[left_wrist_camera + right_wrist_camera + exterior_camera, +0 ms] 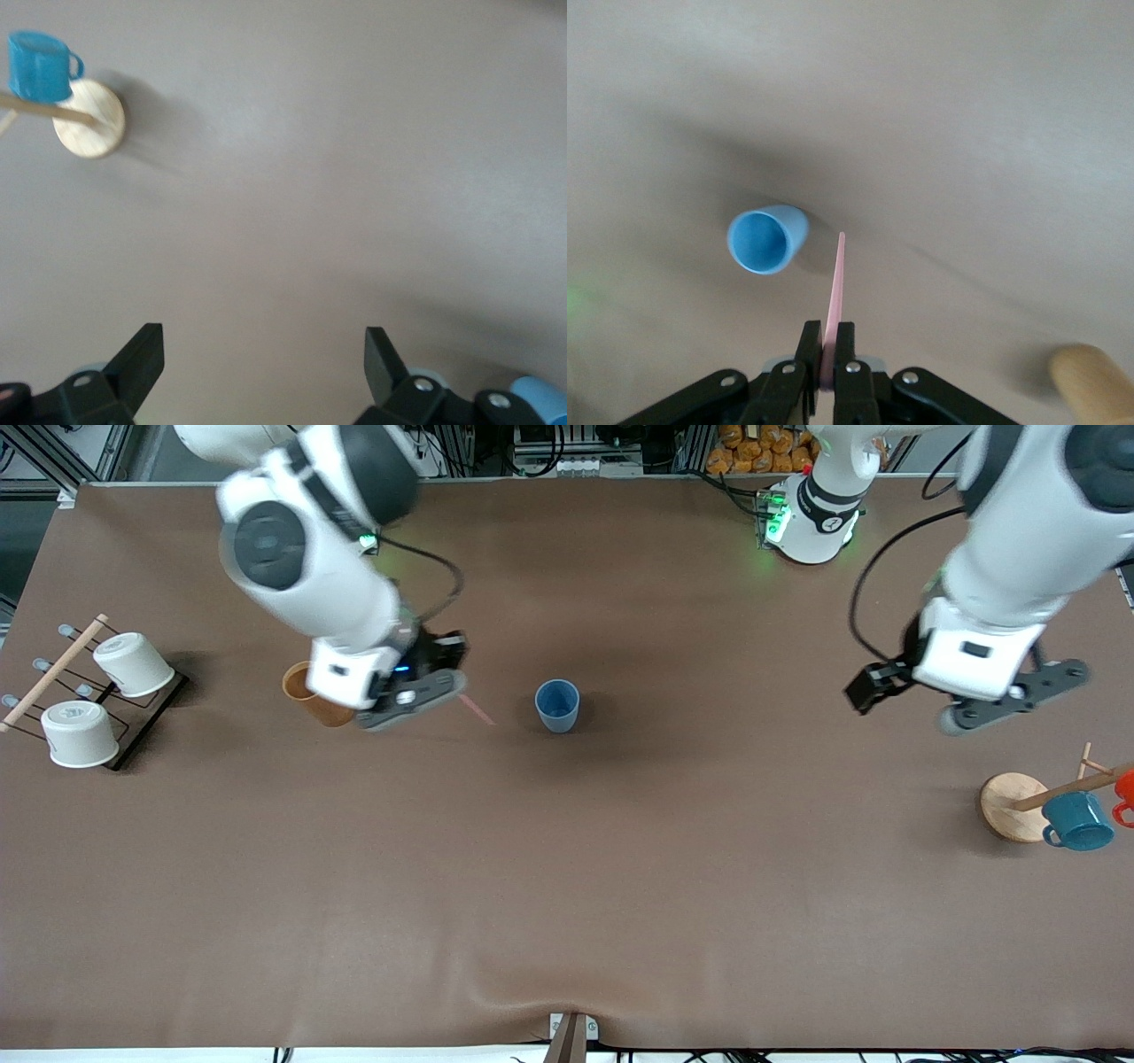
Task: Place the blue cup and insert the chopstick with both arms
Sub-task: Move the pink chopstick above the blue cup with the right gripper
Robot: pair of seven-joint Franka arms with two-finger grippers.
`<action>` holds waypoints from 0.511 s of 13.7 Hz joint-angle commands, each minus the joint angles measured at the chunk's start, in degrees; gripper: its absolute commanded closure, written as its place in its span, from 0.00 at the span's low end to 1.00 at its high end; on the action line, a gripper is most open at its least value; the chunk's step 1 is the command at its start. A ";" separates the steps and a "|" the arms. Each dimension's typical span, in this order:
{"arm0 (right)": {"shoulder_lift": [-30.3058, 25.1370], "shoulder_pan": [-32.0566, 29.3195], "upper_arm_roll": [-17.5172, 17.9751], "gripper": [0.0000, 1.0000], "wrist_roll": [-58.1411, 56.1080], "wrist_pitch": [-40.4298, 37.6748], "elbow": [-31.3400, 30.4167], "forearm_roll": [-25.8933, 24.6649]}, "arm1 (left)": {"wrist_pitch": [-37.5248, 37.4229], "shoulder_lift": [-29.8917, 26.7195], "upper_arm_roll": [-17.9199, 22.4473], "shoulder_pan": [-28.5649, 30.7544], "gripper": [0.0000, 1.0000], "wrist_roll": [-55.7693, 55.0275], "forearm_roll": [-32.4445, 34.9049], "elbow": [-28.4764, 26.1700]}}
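One brown table (567,886): blue cup (557,705) upright; right claw (423,691) pinching chopstick (477,709); left claw (1001,707) wide

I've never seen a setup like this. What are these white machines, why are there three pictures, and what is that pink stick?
Two white robot arms work at a brown table. One picture looks down from a high camera; the other two come from cameras on each arm's wrist. The right gripper is shut on the chopstick, a thin pink stick, holding it over the table beside the blue cup, which stands upright mid-table. The left gripper hangs open and empty over the table at its own end. Also there: a brown cup, a rack with white cups, and a wooden stand with a teal mug.
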 commanded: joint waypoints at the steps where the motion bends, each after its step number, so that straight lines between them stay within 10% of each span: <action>1: 2.04 5.02 -0.66 1.00 3.05 3.62 0.81 0.21 | -1.12 -3.52 5.90 -0.97 0.00 11.51 -1.87 -0.92; 7: 5.56 11.88 -0.75 1.00 2.78 5.22 4.06 -0.50 | -2.79 -9.39 17.80 -4.06 0.00 23.42 -9.70 -5.39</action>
